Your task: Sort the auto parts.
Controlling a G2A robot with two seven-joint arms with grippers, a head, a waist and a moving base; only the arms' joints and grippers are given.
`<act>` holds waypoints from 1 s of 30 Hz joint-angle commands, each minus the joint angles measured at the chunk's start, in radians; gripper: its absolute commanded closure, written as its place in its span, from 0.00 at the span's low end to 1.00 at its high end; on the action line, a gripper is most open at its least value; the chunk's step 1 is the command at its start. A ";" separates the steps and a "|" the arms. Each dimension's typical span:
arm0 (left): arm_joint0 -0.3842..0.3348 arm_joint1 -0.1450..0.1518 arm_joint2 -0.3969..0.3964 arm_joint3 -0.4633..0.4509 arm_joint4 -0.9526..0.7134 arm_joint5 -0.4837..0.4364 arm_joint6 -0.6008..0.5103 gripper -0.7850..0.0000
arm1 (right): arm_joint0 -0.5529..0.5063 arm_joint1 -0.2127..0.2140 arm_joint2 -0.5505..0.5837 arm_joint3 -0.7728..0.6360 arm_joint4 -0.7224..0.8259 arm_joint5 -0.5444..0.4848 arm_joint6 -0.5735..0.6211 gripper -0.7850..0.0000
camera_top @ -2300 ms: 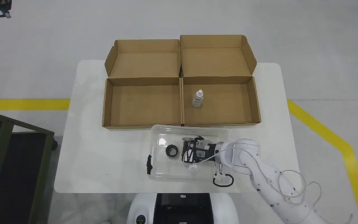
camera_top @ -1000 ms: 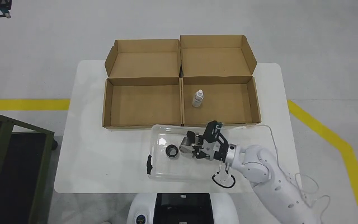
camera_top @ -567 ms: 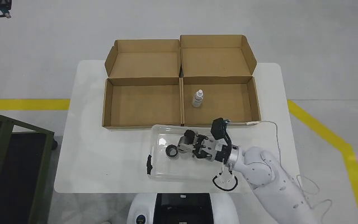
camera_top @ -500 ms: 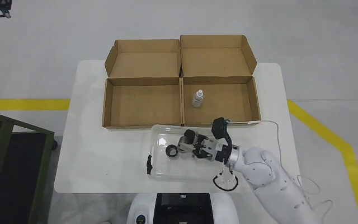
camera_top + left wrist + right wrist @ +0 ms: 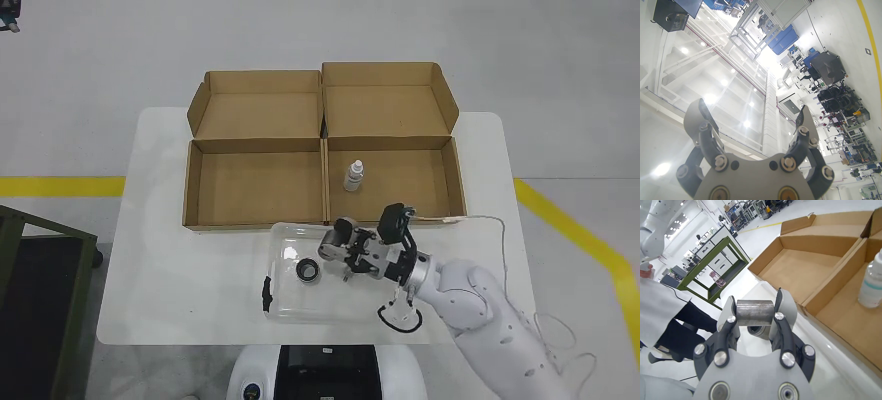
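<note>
Dull metal sleeve (image 5: 754, 312), matt cardbd box (image 5: 255, 188)

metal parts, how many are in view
2: a sleeve gripped by the right gripper over the bin, and a ring lying in the bin. Others may be hidden under the gripper.

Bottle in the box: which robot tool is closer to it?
Right. The right tool holds a metal cylinder over the clear bin, near the bottle; the left tool points at the ceiling.
</note>
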State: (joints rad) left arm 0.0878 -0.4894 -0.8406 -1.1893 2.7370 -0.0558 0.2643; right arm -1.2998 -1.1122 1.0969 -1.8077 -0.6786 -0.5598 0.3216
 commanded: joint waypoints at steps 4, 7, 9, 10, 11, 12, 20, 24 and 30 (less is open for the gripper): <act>0.000 0.000 0.000 0.000 0.000 0.000 0.000 0.00 | 0.016 -0.008 -0.030 -0.015 -0.160 0.012 -0.083 1.00; 0.000 0.000 0.000 0.000 0.000 0.000 0.000 0.00 | 0.047 -0.016 -0.058 0.004 -0.215 0.031 -0.113 1.00; 0.000 0.000 0.000 0.000 0.000 0.000 0.000 0.00 | 0.072 -0.023 -0.076 0.023 -0.239 0.041 -0.128 1.00; 0.000 0.000 0.000 0.000 0.000 0.000 0.000 0.00 | 0.084 -0.026 -0.083 0.031 -0.248 0.044 -0.133 1.00; 0.000 0.000 0.000 0.000 0.000 0.000 0.000 0.00 | 0.095 -0.028 -0.090 0.038 -0.256 0.046 -0.139 1.00; 0.000 0.000 0.000 0.000 0.000 0.000 0.000 0.00 | 0.104 -0.031 -0.097 0.044 -0.262 0.046 -0.143 1.00; 0.000 0.000 0.000 0.000 0.000 0.000 0.000 0.00 | 0.154 -0.044 -0.135 0.071 -0.338 0.053 -0.158 1.00; 0.000 0.000 0.000 0.000 0.000 0.000 0.000 0.00 | 0.151 -0.047 -0.141 0.076 -0.356 0.047 -0.177 1.00; 0.000 0.000 0.000 0.000 0.000 0.000 0.000 0.00 | 0.151 -0.047 -0.141 0.076 -0.356 0.047 -0.177 1.00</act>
State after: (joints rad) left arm 0.0878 -0.4894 -0.8406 -1.1893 2.7370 -0.0558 0.2643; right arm -1.1489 -1.1588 0.9563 -1.7321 -1.0344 -0.5128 0.1448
